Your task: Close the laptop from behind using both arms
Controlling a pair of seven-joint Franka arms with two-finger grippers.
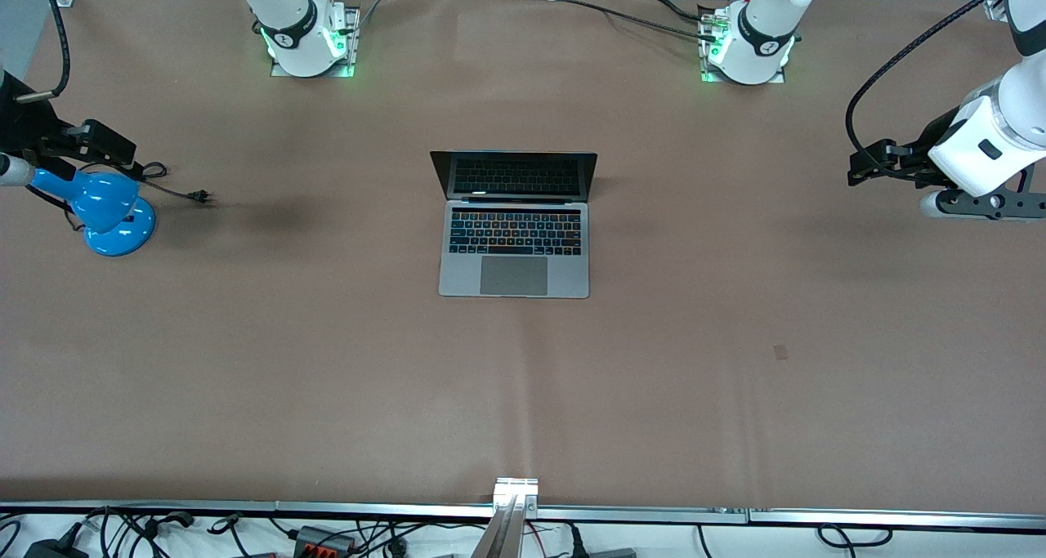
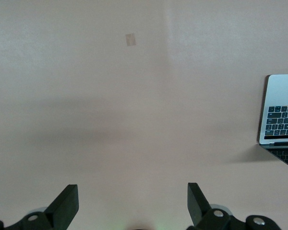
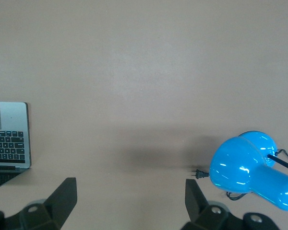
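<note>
Brown, matte paper-like covering spreads over the table point(image 1: 327, 395), smooth but for faint creases and one small tan patch point(image 1: 780, 351) toward the left arm's end. Nearest the front camera among the things on it, one slim grey metal laptop point(image 1: 514, 252) lies at the middle of the table, open, its lid upright, with black keys and a large flat trackpad. Toward the right arm's end stands one glossy blue desk lamp point(image 1: 110, 211) with a rounded shade and round base, its black cord and plug point(image 1: 199, 196) lying on the covering beside it.

There are two white arms. The left gripper point(image 2: 133, 203) hangs over bare covering at its own end, its black fingers point(image 2: 66, 201) spread apart, holding nothing. The right gripper point(image 3: 130, 199) hangs over the covering near the lamp, its fingers point(image 3: 65, 197) likewise parted and empty.
</note>
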